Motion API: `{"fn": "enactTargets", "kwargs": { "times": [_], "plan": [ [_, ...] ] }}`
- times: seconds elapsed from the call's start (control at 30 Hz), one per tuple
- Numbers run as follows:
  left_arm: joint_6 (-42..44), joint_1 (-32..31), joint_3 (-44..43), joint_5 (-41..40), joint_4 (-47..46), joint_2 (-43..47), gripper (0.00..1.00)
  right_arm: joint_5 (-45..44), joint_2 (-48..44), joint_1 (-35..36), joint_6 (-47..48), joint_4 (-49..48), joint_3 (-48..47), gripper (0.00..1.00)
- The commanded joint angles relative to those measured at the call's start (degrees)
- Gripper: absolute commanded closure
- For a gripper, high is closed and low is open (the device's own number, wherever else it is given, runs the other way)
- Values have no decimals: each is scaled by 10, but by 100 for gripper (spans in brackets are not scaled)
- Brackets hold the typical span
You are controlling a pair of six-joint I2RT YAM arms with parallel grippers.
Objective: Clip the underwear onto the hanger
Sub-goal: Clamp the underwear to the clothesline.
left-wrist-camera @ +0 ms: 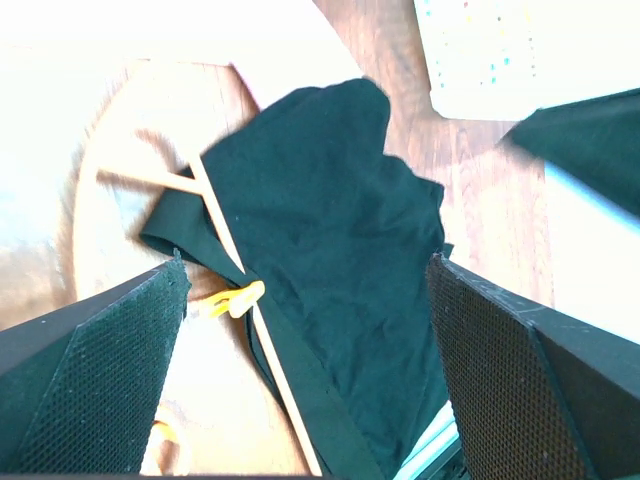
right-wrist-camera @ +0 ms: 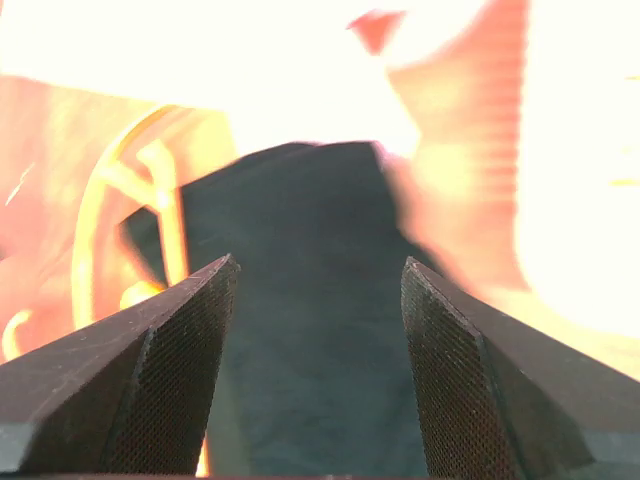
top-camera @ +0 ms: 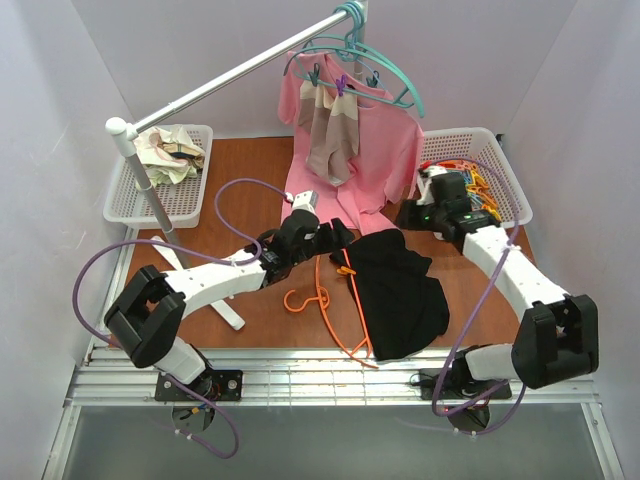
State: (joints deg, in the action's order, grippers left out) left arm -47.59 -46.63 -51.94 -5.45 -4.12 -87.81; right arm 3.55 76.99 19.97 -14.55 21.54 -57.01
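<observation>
The underwear (top-camera: pixel 402 290) lies crumpled on the desk (top-camera: pixel 250 200), right of centre and between the two arms, with its near edge close to the front edge of the desk. The hanger (top-camera: pixel 352 305) lies flat on the desk. Its hook points to the left, and one bar runs along the left edge of the garment. In the left wrist view this bar crosses over a strip of the black cloth. A small orange clip (left-wrist-camera: pixel 236 298) sits on the bar beside the cloth edge; whether the clip grips the cloth cannot be determined. The left hand (top-camera: pixel 336 238) is at the far left corner of the garment, with its jaws wide apart and nothing clamped between them. The right hand (top-camera: pixel 408 215) is just beyond the far edge of the garment and points toward it. Its jaws are also apart and hold nothing, and dark cloth shows in the gap below them. A pink shirt (top-camera: pixel 385 150) hangs from a teal hanger (top-camera: pixel 385 75) on the rail (top-camera: pixel 230 75) behind. A white basket (top-camera: pixel 125 200) stands at each far corner of the desk.
</observation>
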Motion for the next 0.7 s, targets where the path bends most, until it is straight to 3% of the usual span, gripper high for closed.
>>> {"fn": "enactTargets", "kwargs": {
  "times": [0.0,0.2,0.47,0.67],
  "plan": [
    [50,-1,-39,-41,120,26,13,0,-9,-82,53,36,-48,40],
    [47,0,-27,-76,194,32,15,29,45,-225,72,51,-112,41],
    [67,13,-33,-111,223,-11,20,0,186,-248,91,71,-248,45],
    [95,23,-72,-137,244,-76,35,14,250,-263,87,80,-304,46]
  ]
}}
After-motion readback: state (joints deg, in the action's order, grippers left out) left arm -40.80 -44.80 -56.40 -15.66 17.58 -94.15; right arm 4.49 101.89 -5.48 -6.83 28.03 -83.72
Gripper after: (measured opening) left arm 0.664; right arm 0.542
